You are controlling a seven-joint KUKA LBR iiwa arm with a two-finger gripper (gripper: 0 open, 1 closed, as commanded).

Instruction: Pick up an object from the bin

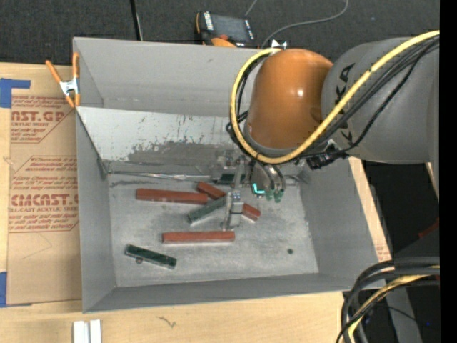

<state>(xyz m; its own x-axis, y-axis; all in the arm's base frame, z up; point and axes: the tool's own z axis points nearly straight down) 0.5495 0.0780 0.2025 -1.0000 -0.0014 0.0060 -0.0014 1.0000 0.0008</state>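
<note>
My gripper [231, 214] reaches down below the arm's orange cover into the middle of the bin. It stands over a small cluster of bars. A dark green bar [206, 212] lies slanted just left of it, and a short red-brown piece [250, 210] lies just right of it. Another short red-brown piece [211, 189] sits a little behind and to the left. A red-brown bar [198, 237] lies flat just in front of the gripper.
A long red-brown bar [170, 196] lies further left on the bin floor. A second dark green bar [151, 256] lies alone near the front left corner. The arm and its orange cover hide the back right part of the bin.
</note>
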